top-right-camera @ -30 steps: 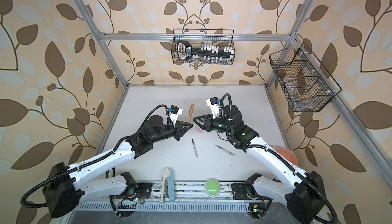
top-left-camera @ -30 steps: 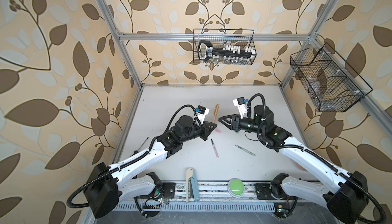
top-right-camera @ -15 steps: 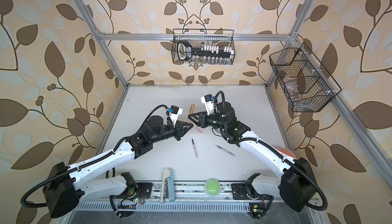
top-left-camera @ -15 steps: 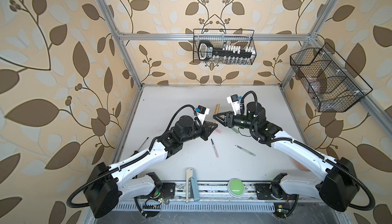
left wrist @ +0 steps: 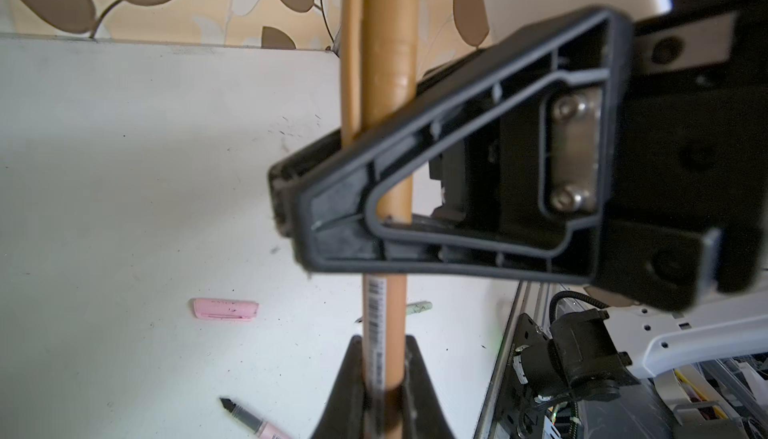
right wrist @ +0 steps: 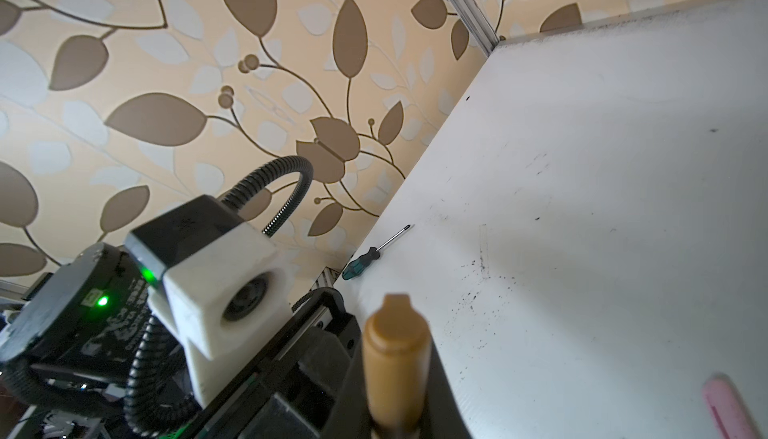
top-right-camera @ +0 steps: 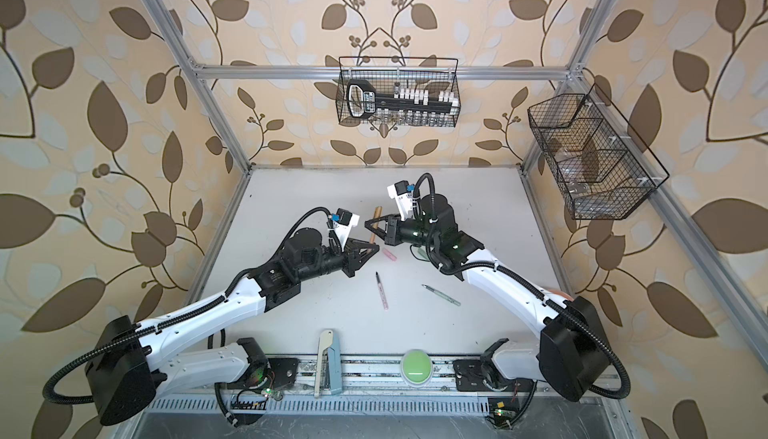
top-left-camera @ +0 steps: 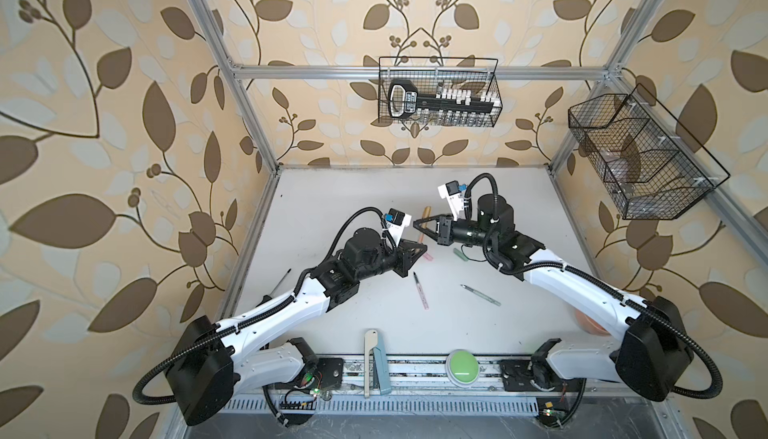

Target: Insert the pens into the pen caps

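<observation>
Top views, both: white desk, carrying every item listed. Left claw, raised over mid-desk, pressed together on the brown pen, pinching its lower barrel. Right claw, tip to tip with the left one, closed on the brown cap, which sits in line over the same pen's upper end; how deep the pen is seated cannot be told. Screwdriver, green handle, flat at the desk's left edge, well apart from the rest. Pink pen, flat on the desk near the left claw, dark tip toward the back wall. Green pen, flat, to the right of the pink one, apart from it. Pink cap, flat, just beside the left claw's tip. Green cap, flat, partly under the right wrist.
</observation>
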